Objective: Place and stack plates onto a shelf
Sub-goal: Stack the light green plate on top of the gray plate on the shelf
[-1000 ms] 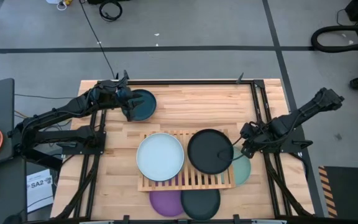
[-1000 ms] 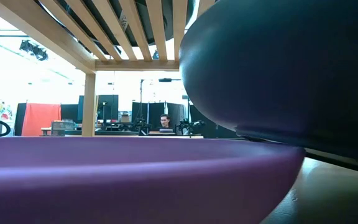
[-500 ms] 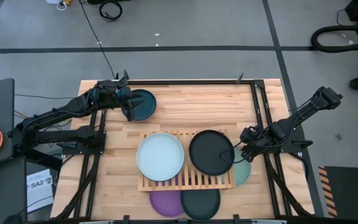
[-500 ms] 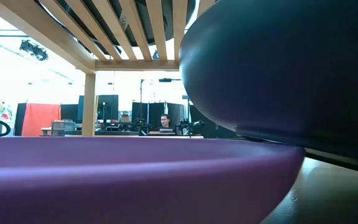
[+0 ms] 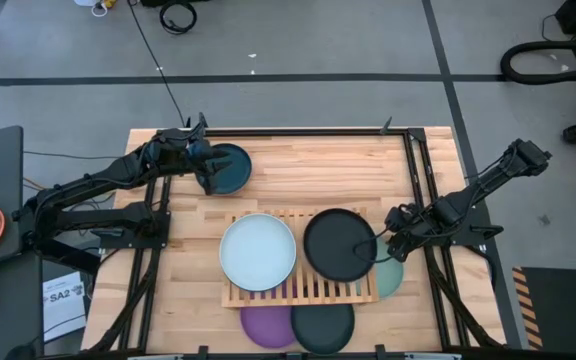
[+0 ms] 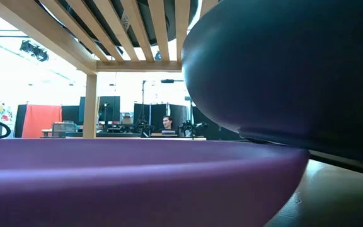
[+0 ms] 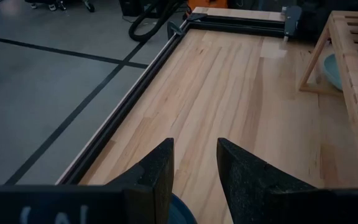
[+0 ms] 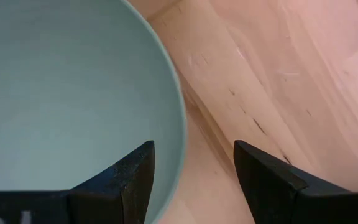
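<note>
The slatted wooden shelf (image 5: 298, 292) stands in the table's near middle. A pale blue-white plate (image 5: 258, 252) and a black plate (image 5: 340, 243) lie flat on it. A mint green plate (image 5: 392, 270) lies on the table, partly under the shelf's right end. My right gripper (image 5: 394, 238) is open above it, one finger over the plate's inside and one over the table, its rim (image 8: 180, 130) between them. A dark teal plate (image 5: 228, 168) lies at the far left. My left gripper (image 5: 206, 168) is part open, high above it.
A purple plate (image 5: 266, 325) and a dark plate (image 5: 323, 325) lie at the near edge, partly under the shelf; they fill the low view (image 6: 137, 176). A black metal frame (image 5: 420, 190) borders the table. Bare wood (image 5: 318, 175) lies beyond the shelf. A person (image 6: 166, 123) sits far off.
My right gripper has moved a little toward the table's near edge, closer over the mint green plate. The plates and the left arm have kept still.
</note>
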